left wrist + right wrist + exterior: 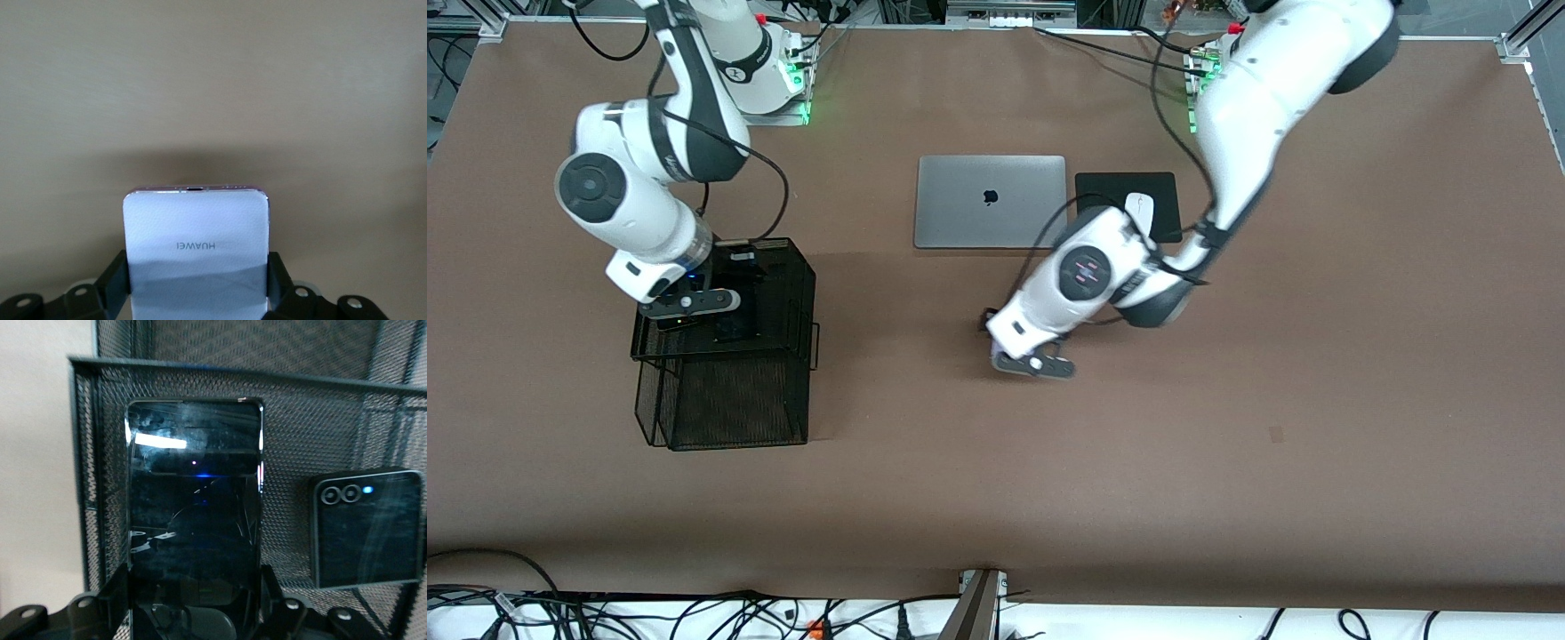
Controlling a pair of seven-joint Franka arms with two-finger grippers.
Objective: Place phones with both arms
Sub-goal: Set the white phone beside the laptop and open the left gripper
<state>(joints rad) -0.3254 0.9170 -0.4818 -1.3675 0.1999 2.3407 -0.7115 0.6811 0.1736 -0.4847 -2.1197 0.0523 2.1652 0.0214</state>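
Clamped between the left gripper's (197, 293) fingers (113, 280): the lavender flip phone (197, 247), low over bare table (1227, 427) (front view hides it under the wrist). Pinched shut on the slim black slab (193, 520), over the mesh tray (293, 440): the right gripper (193, 613). Only in the right wrist view: black flip phone (368, 528) lying in the tray beside the slab.

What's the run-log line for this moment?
left pincer: grips lavender phone, over table | right pincer: grips black slab, over mesh tray | flip phone: in tray
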